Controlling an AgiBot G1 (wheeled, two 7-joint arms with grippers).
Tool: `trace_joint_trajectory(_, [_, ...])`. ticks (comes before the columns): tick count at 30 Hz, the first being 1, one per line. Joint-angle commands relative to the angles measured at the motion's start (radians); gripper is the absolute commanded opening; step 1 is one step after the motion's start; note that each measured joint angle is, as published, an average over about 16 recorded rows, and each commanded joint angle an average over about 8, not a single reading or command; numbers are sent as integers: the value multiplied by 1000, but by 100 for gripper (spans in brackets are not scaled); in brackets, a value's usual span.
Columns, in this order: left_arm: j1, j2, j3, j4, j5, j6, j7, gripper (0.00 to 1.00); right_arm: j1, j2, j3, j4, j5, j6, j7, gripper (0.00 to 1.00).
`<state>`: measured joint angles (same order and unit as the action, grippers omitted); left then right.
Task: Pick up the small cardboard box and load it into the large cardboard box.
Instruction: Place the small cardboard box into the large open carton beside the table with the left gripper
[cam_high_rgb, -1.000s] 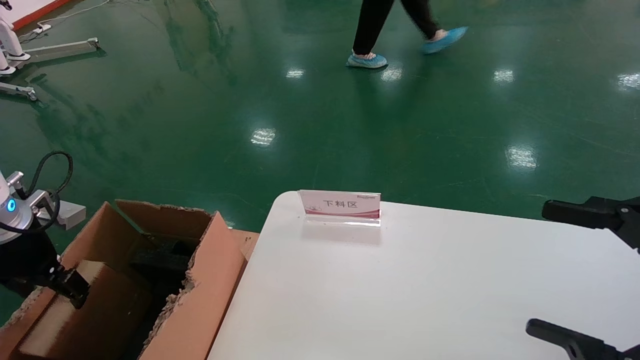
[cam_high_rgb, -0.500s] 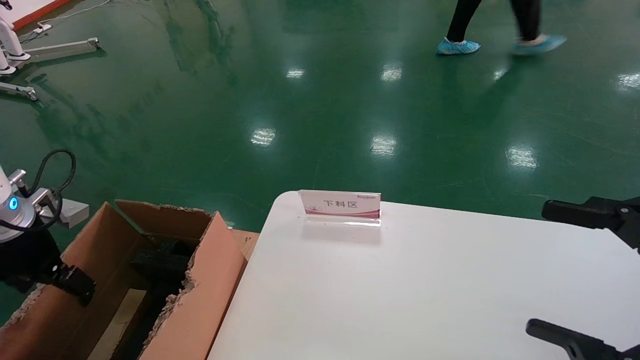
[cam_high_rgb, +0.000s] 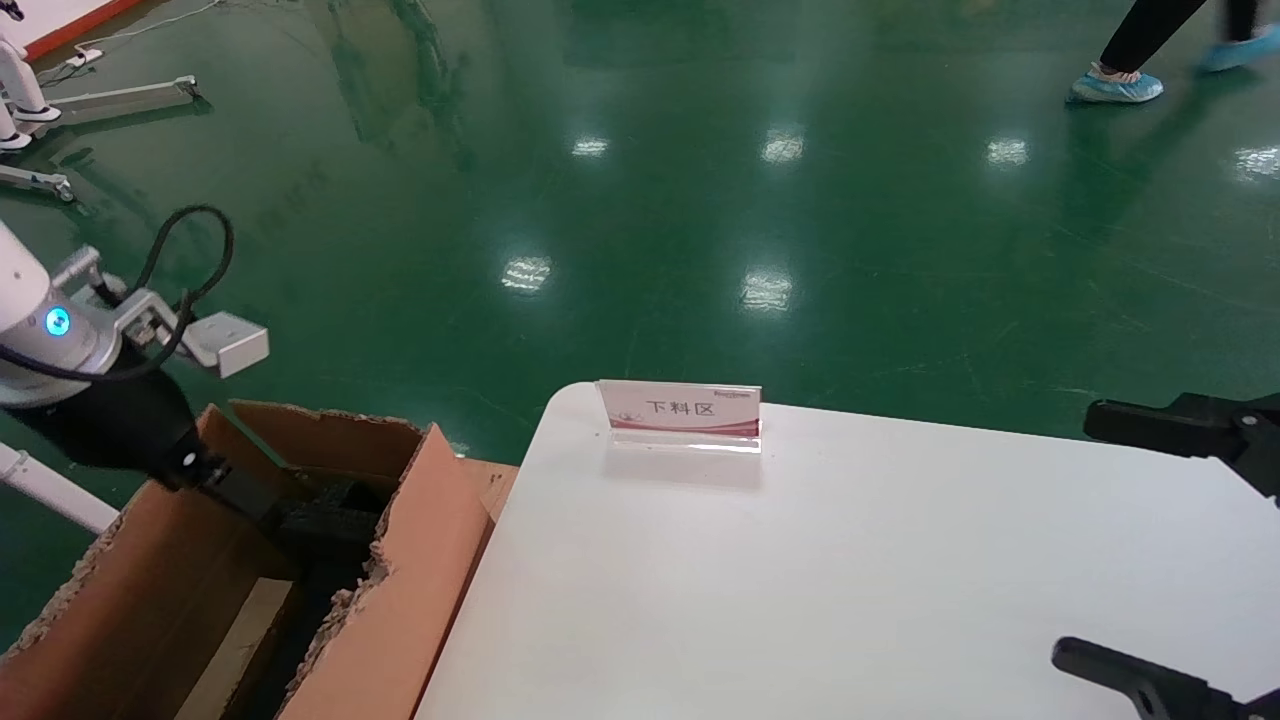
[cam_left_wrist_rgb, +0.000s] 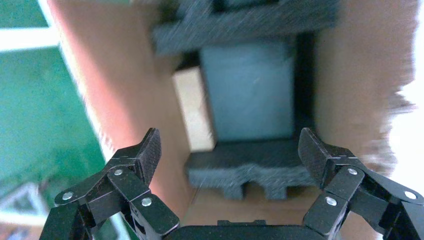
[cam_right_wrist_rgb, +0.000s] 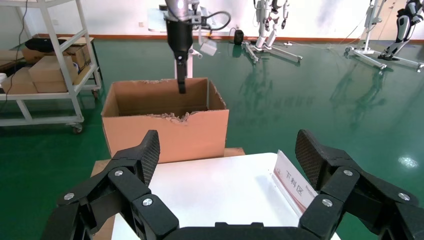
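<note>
The large cardboard box (cam_high_rgb: 420, 580) stands on the floor left of the table, its flap edges torn, black foam (cam_high_rgb: 320, 520) inside. The small cardboard box (cam_high_rgb: 238, 640) lies deep inside it against the left wall, showing only a pale face (cam_left_wrist_rgb: 195, 110) beside the foam (cam_left_wrist_rgb: 250, 170). My left gripper (cam_high_rgb: 250, 495) hangs open and empty over the carton's far opening (cam_left_wrist_rgb: 230, 150), apart from the small box; the right wrist view shows it (cam_right_wrist_rgb: 181, 82) above the carton (cam_right_wrist_rgb: 165, 135). My right gripper (cam_high_rgb: 1140, 550) is parked open over the table's right side (cam_right_wrist_rgb: 227, 160).
A white table (cam_high_rgb: 850, 580) carries a small sign stand (cam_high_rgb: 680, 408) near its far edge. A person's blue-covered foot (cam_high_rgb: 1115, 85) is on the green floor at the far right. A shelf cart (cam_right_wrist_rgb: 45, 65) with cartons stands beyond the large box.
My left gripper let go of the small box, which dropped into the large box, then rose up and back over the carton. The person walked off to the right.
</note>
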<state>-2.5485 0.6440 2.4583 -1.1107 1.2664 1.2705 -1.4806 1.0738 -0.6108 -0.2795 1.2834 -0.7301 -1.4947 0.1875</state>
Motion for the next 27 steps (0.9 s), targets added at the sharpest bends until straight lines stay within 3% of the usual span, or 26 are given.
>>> trace_joint_trajectory(1, [-29, -6, -21, -24, -10, 2, 30, 100, 0, 0, 0, 0, 0, 0, 0, 100])
trace_joint_trajectory(17, [-124, -175, -158, -236, -167, -61, 272, 100, 0, 0, 0, 0, 0, 0, 0, 100])
trace_joint_trajectory(27, [-93, -161, -211, -232, -167, -44, 300, 100, 0, 0, 0, 0, 0, 0, 0, 100])
